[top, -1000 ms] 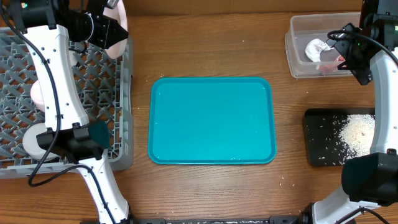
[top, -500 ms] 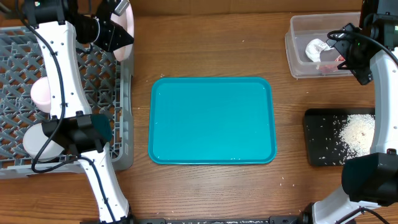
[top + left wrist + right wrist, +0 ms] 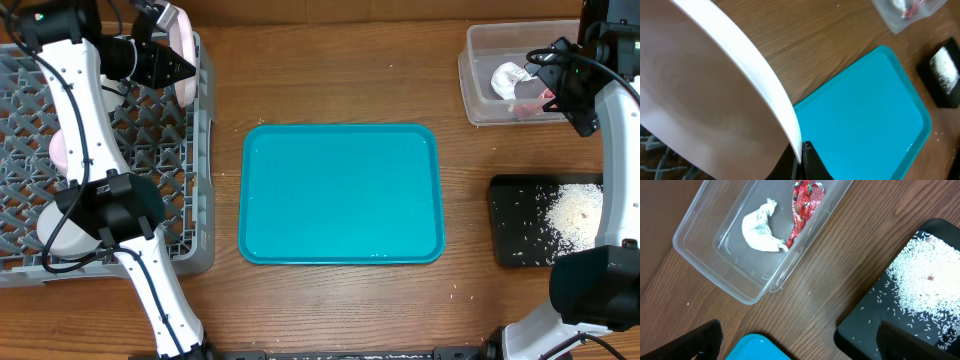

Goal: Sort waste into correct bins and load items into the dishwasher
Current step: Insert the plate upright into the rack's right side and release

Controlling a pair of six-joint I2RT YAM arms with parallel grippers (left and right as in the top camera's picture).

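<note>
Leftward travel of the left arm is bringing the large plate [image 3: 184, 42] back from the dish rack's [image 3: 150, 170] right wall to a position over its far right corner, inside the wall line. The left gripper [image 3: 172, 63] is clamping the plate by its rim, with the jaws fully clenched on the edge. The plate is standing steeply on edge. Whether its lower edge is touching the lattice floor cannot be determined.

Two bowls are sitting on the left side of the rack, one [image 3: 61, 150] mid-rack and one [image 3: 50, 228] near the front, both partly hidden by the arm.

The right gripper [image 3: 545, 78] is hovering above the clear tub [image 3: 700, 255] with its jaws spread wide and gripping nothing. The crumpled napkin [image 3: 761, 227] and the red wrapper [image 3: 802, 205] are lying side by side in the tub. The rice crumbs [image 3: 925, 275] are lying heaped in the black tray [image 3: 510, 230], nearer the front edge of the table than the tub. The teal tray [image 3: 340, 195] is lying at table centre, between the rack and the bins.
</note>
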